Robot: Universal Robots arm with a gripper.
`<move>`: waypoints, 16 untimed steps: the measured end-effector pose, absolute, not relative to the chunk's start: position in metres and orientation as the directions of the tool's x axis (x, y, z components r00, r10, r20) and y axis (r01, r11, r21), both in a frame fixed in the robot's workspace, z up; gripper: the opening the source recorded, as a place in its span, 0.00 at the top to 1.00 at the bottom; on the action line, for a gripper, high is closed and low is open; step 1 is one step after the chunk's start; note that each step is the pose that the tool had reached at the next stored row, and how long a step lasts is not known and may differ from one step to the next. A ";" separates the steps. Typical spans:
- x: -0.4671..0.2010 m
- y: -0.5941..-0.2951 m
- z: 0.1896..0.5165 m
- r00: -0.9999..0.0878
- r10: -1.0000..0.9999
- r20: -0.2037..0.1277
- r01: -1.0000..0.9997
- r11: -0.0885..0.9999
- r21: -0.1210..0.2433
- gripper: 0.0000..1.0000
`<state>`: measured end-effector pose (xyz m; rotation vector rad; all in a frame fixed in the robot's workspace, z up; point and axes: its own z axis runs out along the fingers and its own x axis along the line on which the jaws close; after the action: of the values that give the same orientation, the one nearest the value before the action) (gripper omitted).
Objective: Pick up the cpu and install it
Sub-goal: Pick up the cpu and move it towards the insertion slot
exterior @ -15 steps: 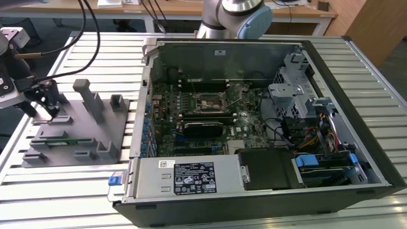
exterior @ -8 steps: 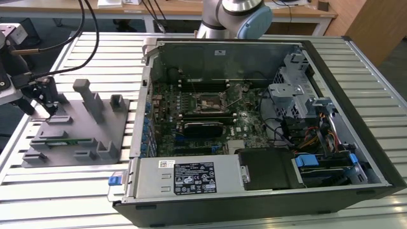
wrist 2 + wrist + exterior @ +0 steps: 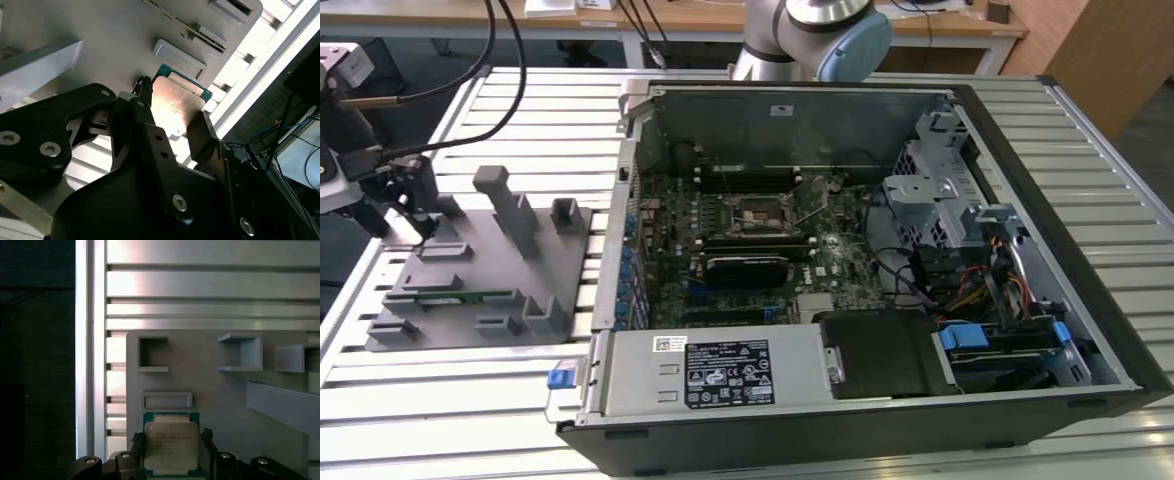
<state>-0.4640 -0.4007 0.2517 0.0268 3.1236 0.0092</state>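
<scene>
In both wrist views my jaws are closed on the cpu [image 3: 171,446] at its grey tray [image 3: 215,385]; the exterior view adds the open computer case [image 3: 787,125].

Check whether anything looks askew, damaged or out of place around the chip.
Nothing stands out. The cpu chip sits square between the fingers of the gripper, its edges parallel to the pockets of the grey tray, with no visible damage. In the exterior view the computer case lies open, its socket uncovered.
</scene>
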 end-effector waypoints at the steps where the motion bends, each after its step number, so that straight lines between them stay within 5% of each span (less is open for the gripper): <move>1: -0.464 -0.401 0.252 -1.000 0.017 -0.018 0.017 1.000 0.006 0.47; 16: -0.464 -0.400 0.262 -1.000 0.017 -0.018 0.017 1.000 0.006 0.47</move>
<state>-0.4641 -0.4002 0.2625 0.0268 3.1236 0.0092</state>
